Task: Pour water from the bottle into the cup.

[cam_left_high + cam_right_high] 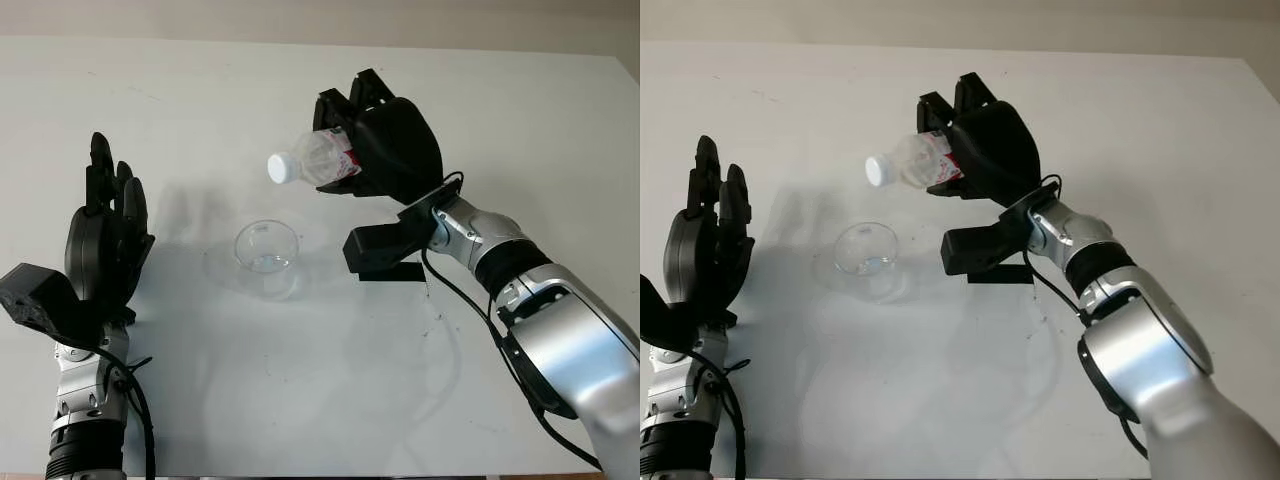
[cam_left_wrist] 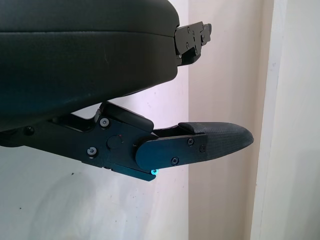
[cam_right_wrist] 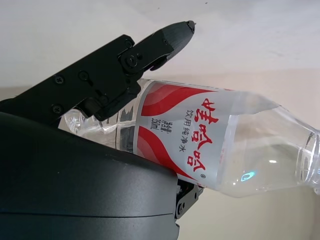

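Note:
My right hand is shut on a clear plastic bottle with a red and white label and a white cap. The bottle is tipped nearly level, its capped neck pointing left, above and slightly right of the cup. The clear plastic cup stands upright on the white table, a little water showing at its bottom. My left hand is open, raised at the left side of the table, apart from the cup.
The table's far edge meets a pale wall. A black cable runs along my right forearm. White tabletop stretches in front of the cup and between both arms.

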### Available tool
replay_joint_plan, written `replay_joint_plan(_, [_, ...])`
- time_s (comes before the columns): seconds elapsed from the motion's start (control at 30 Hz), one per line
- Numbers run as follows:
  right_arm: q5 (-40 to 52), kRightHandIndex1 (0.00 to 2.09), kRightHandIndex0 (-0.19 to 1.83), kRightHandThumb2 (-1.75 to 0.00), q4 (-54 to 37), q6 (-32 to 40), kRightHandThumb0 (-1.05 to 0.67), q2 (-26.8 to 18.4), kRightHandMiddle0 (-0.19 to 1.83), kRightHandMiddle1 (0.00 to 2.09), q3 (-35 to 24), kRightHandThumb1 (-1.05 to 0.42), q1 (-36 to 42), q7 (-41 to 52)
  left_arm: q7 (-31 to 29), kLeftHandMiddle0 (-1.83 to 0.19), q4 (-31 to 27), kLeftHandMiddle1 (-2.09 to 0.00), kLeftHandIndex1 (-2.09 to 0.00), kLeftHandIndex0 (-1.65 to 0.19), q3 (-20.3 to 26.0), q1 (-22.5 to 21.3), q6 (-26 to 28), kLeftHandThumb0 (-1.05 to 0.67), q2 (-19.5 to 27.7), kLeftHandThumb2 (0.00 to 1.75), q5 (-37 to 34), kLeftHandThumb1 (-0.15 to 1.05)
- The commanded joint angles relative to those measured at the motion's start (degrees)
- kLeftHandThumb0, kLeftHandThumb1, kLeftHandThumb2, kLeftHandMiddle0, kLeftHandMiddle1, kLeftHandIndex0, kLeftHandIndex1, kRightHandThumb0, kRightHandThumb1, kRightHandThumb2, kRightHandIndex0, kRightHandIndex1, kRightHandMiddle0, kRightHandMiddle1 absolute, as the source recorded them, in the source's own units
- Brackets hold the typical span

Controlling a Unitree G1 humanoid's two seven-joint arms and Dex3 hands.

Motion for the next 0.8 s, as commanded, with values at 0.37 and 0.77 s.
replay_joint_plan(0.37, [-4.6,2.09,1.18,-0.21,1.8,-1.4,-0.39,-1.2,0.9,2.09,5.6,-1.05,-4.6,-11.4,0.1,0.19,-0.9,0.0,0.0,0.19,-0.2,0.7,-0.3,-0.74,-0.4,0.53,0.2,1.05])
replay_joint_plan(0.77, [-8.1,2.09,1.18,-0.24,2.4,-1.4,-0.42,-1.7,0.95,2.09,9.7,-1.05,-6.7,-17.9,0.0,0.19,-0.7,0.0,0.0,0.19,-0.2,0.6,-0.2,-0.75,-0.9,0.52,0.2,1.05])
